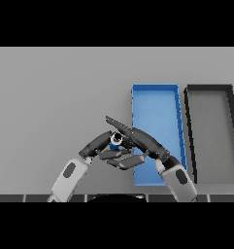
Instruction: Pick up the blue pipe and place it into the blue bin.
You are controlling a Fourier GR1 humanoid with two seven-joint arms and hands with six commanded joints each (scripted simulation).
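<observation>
Grey desk (55, 97) all round, mostly bare from where I'm standing, with two bins side by side over on the right: the blue bin (155, 99) and a dark bin (208, 90) just beside it, both running away from the robot.

Both hands are bunched together right at the blue bin's near left corner. The pipe (115, 140) is barely visible, just a small blue end with a pale opening poking out between them. The left hand (108, 141) looks curled round it, with the fingers tucked under and across. The right hand (138, 138) lies over the top with its fingers straight, pointing up-left, more covering than gripping as far as I can tell. Whether the pipe is off the desk or resting on it, I honestly can't say.

So I'd call this the grasp-and-carry stage: pipe in hand, not in the bin yet. Next move, I reckon, is the right hand closing round the pipe to take it from the left, before it goes over the bin's left wall. The right arm sits across the near end of the bin though, so it probably has to move in to the left for its hand to close round the pipe. Plenty of open room inside the bin further back, and loads of bare desk to the left if the hands need to back off. Main thing to watch is clipping that left wall on the way over.
</observation>
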